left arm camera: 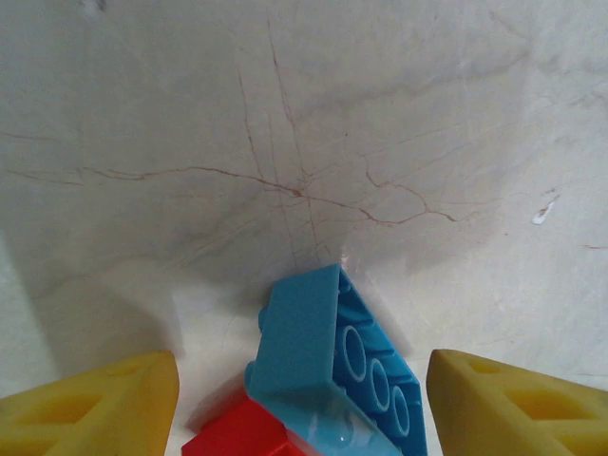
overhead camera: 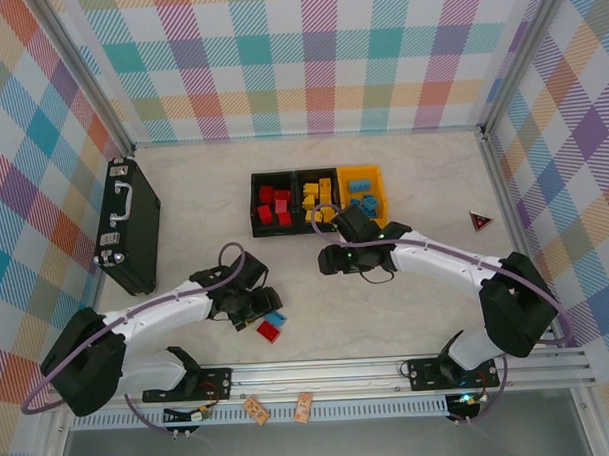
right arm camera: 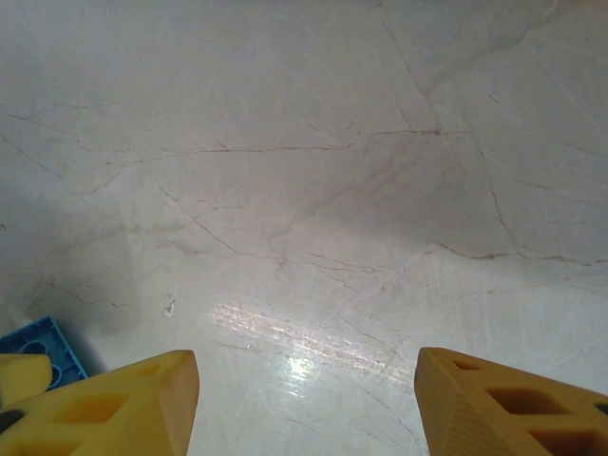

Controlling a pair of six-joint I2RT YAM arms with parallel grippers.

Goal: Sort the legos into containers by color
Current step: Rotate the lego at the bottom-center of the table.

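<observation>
Legos [overhead camera: 274,204] fill the containers [overhead camera: 253,215]; a blue lego [left arm camera: 328,351] and red lego [left arm camera: 237,432] lie loose before them, between the left tool's [overhead camera: 259,312] parted, ungripping jaws. Right tool [right arm camera: 306,380] gapes empty over bare counter [right arm camera: 304,171].

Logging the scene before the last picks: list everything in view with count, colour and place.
table: one, pale, marbled.
containers: three joined, two black, one orange-yellow, centre.
red legos: several, left black bin.
yellow legos: several, middle black bin.
blue legos: several, orange-yellow bin.
loose blue lego: one, touching the loose red one.
loose red lego: one, near edge.
briefcase: one, black, left side.
triangle: one, red-and-black, right side.
tags: two, tan, near rail.
left fingers: two, yellow, open either side of the loose blue lego.
right fingers: two, yellow, open over bare table.
</observation>
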